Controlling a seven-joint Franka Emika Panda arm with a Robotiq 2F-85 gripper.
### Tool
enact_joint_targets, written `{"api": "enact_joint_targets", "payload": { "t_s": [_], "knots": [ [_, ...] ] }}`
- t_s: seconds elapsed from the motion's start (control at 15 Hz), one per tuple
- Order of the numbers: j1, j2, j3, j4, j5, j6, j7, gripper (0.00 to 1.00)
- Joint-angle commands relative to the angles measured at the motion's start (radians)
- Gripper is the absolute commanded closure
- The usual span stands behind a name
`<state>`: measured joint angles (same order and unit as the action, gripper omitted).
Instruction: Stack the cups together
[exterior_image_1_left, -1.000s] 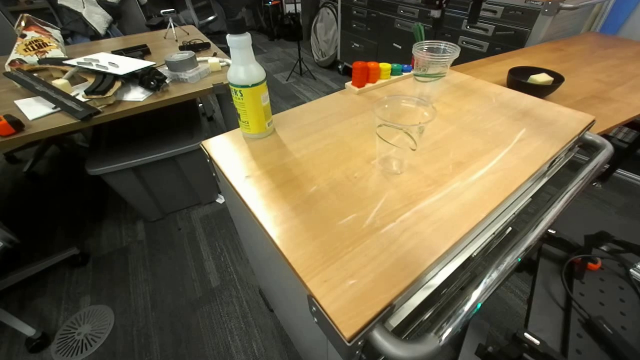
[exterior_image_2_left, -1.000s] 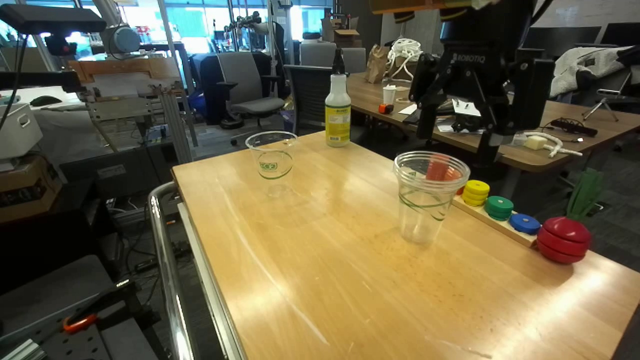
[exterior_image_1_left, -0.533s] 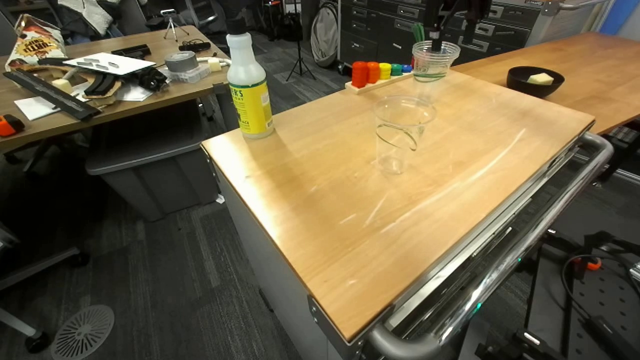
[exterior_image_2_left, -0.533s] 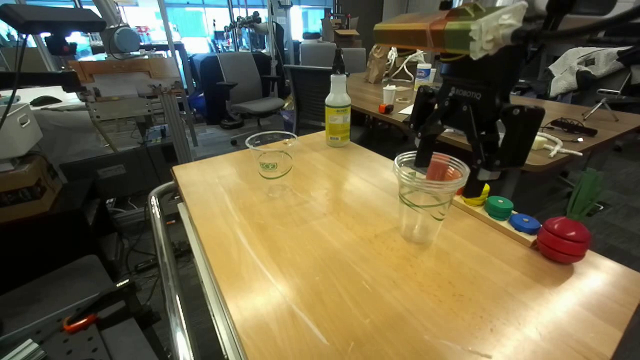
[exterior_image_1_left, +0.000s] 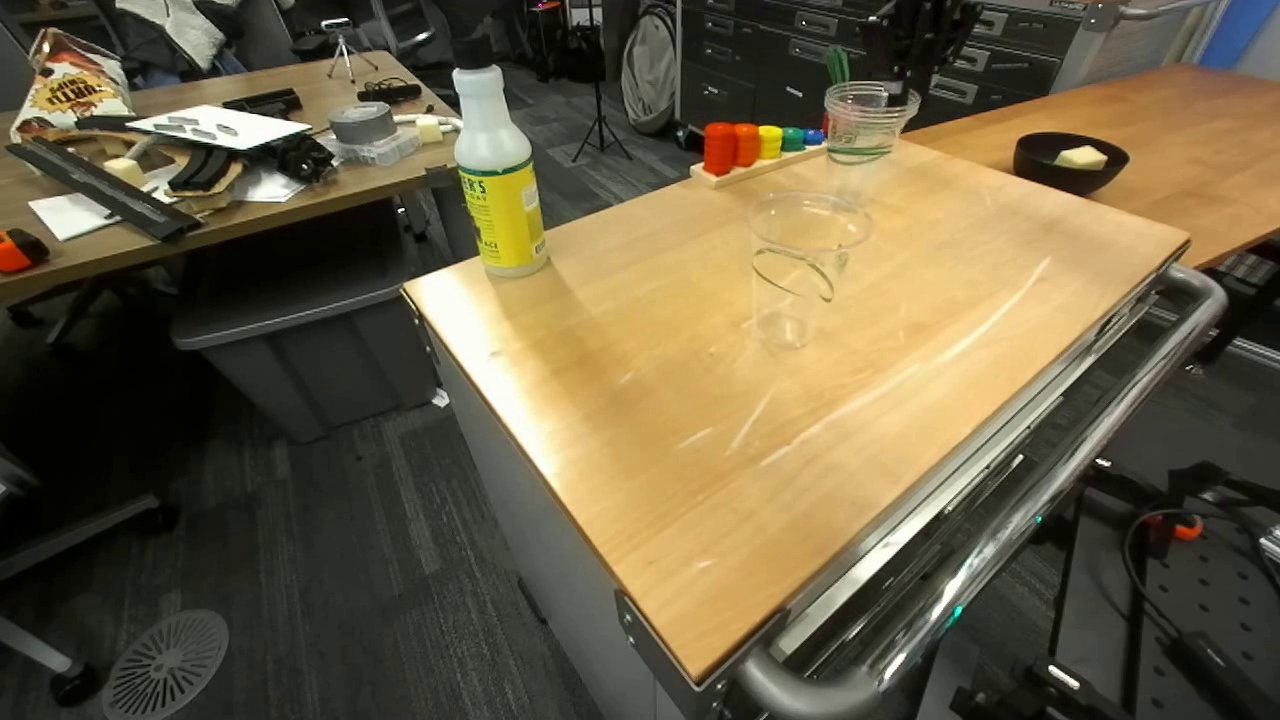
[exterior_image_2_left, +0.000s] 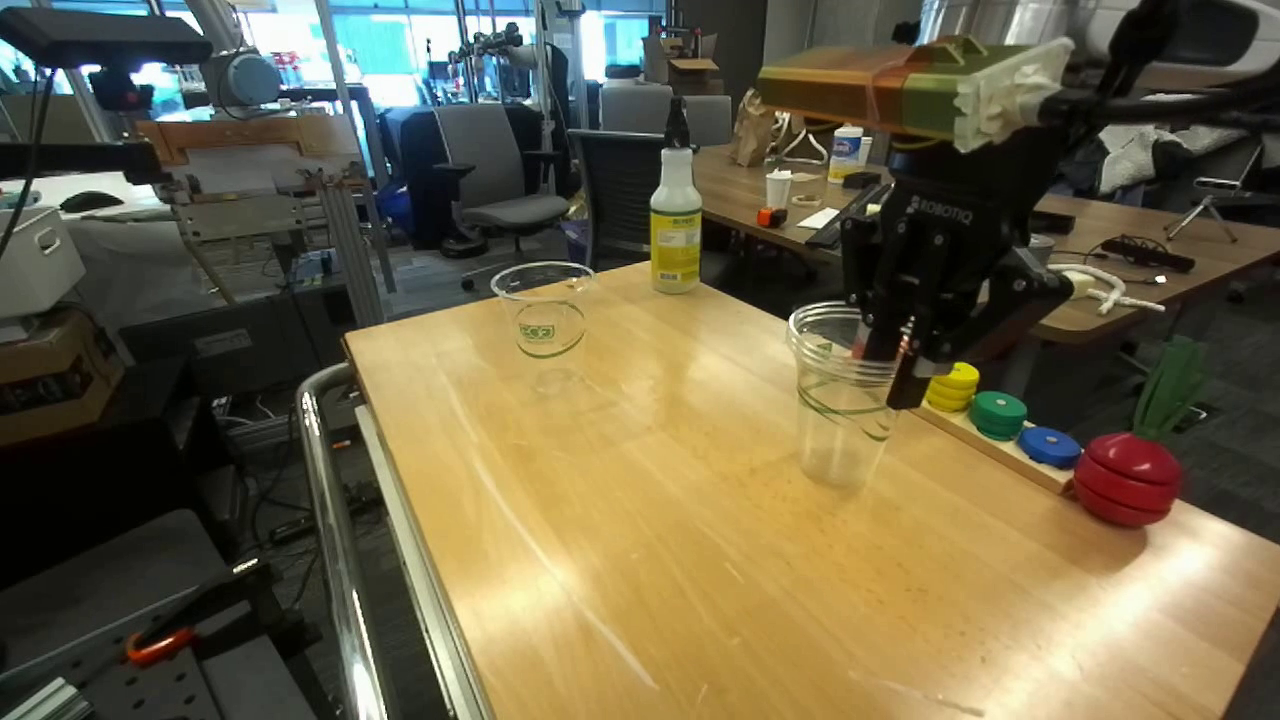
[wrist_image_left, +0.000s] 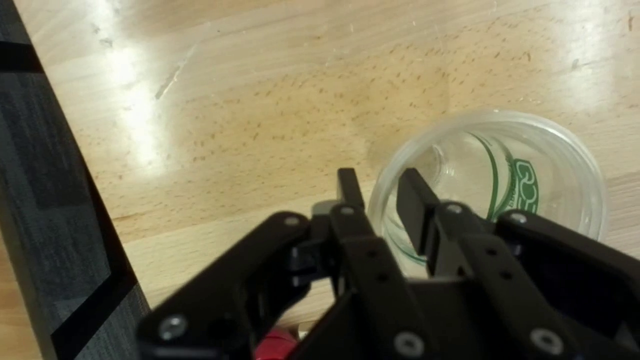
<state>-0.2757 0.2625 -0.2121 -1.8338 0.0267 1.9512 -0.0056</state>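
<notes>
Two clear tumblers' worth of places stand out on the wooden table. A lone cup (exterior_image_2_left: 545, 335) stands upright in both exterior views. Apart from it, nested clear cups (exterior_image_2_left: 838, 430) stand upright with their rims close together. My gripper (wrist_image_left: 381, 187) is over one side of that nest, partly open. In the wrist view one of its fingers (wrist_image_left: 415, 210) is inside the cups' rim and the other is outside, with gaps on both sides of the wall. The table beneath the nest shows through the clear plastic.
A yellow-green bottle (exterior_image_2_left: 676, 240) stands at the table's edge. Close to the gripper lie a wooden row of coloured discs (exterior_image_2_left: 998, 415) and a red beet-like toy (exterior_image_2_left: 1128, 480). A metal rail (exterior_image_1_left: 1040, 500) runs along one side.
My gripper has come down to the nested cups, and its jaws have moved much closer together around the rim wall. The cups have not visibly moved.
</notes>
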Motion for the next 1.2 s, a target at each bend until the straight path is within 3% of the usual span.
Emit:
{"api": "enact_joint_targets", "payload": {
  "t_s": [0.0, 0.4, 0.8, 1.13],
  "knots": [
    [-0.013, -0.003, -0.002, 0.013, 0.043, -0.001, -0.034, 1.00],
    [-0.036, -0.018, -0.012, 0.010, 0.110, -0.008, -0.048, 0.97],
    [-0.041, -0.150, -0.010, -0.052, 0.175, -0.012, -0.108, 0.97],
    [0.000, -0.289, 0.006, -0.123, 0.210, -0.010, -0.179, 0.97]
  ]
}}
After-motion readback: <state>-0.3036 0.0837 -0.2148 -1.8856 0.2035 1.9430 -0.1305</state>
